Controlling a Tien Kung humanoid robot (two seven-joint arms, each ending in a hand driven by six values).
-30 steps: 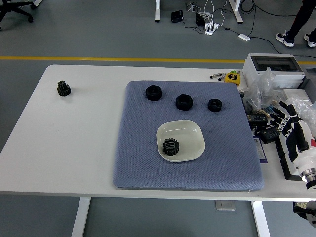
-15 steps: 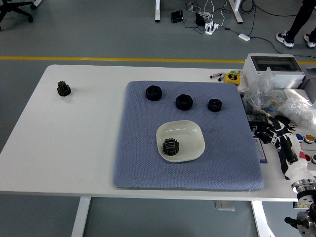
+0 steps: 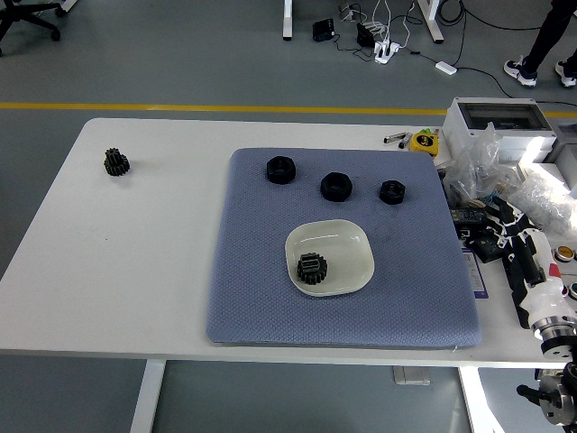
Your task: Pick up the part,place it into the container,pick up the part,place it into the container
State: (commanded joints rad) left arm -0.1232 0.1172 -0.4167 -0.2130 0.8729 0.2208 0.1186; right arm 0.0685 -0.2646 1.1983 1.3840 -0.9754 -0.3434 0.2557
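My right hand [image 3: 527, 262] is raised over the desk's [image 3: 135, 262] right edge, holding nothing; whether its fingers are curled, I cannot tell. One gear [image 3: 312, 268] lies in the bowl [image 3: 347, 242]; three nuts [image 3: 335, 186] wait on the mat [image 3: 252, 298]. Reaching across, my arm could snag the clutter [image 3: 491, 180] beside it.

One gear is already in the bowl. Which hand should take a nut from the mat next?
Right, probably. The right hand is the only one in view, raised over the table's right edge, beside the mat. The nearest nut lies toward that side. The left arm is not visible.
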